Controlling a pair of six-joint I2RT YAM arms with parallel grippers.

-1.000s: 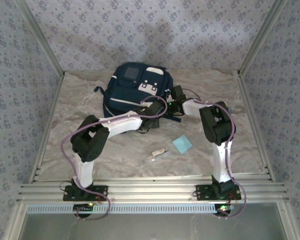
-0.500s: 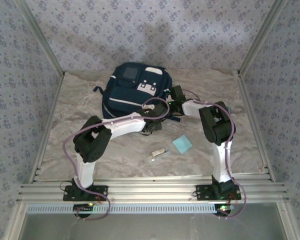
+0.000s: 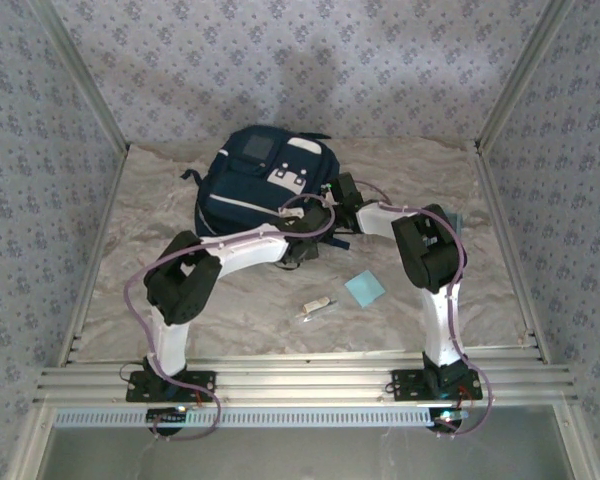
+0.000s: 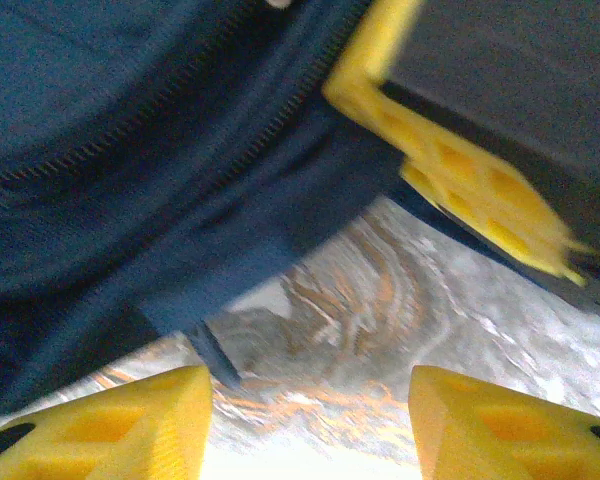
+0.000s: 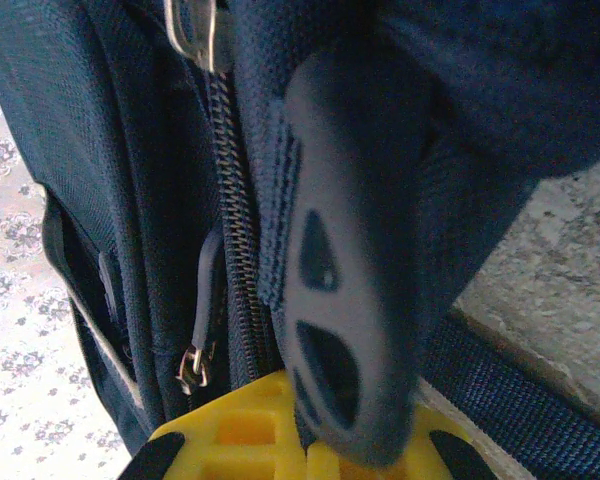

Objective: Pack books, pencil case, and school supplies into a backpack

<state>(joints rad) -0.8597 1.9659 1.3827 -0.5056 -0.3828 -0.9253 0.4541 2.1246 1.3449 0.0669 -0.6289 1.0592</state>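
Backpack: the navy backpack (image 3: 255, 185) lies flat on the desk (image 3: 160, 230), just beyond both pairs of jaws. Its long axis runs roughly away from them, tilted a little.
Right jaws: clamped tight on a navy moulded tab (image 5: 345, 260) at the bag's right edge, just beside a zip (image 5: 235, 230) that looks closed.
Left jaws: partly parted with nothing between them, just short of the bag's near-right edge. Bare desk shows in the gap.
Key relation: a zip seam runs ahead of and above the left jaws. They are the free pair and look best placed to work it.
Supplies: the light-blue pad (image 3: 364, 288) and white stick (image 3: 316, 307) lie behind both pairs of jaws, well apart from the bag.
Stage: probably early, with opening yet to come.
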